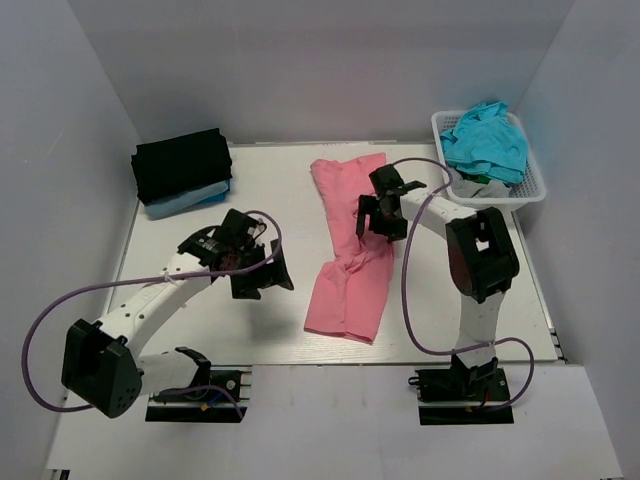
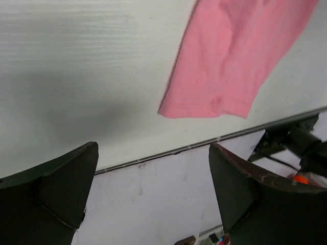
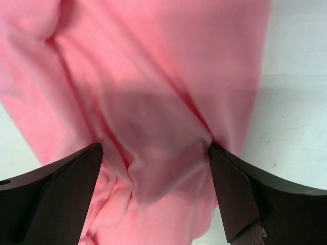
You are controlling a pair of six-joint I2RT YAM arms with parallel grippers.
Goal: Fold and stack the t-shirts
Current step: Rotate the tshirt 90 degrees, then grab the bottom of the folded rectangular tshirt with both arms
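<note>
Worktop (image 2: 76, 76) stretches open beyond the left fingers (image 2: 51, 196), spread wide and released; its near edge crosses just ahead of their tips. Ahead and to their right lies the hem of the pink t-shirt (image 2: 230, 61), apart from them. The right fingers (image 3: 255, 199), also released, straddle a raised fold at the shirt's middle. The left arm (image 1: 150, 300) reaches forward, well above the worktop; the right arm (image 1: 480, 255) bends down over the cloth.
</note>
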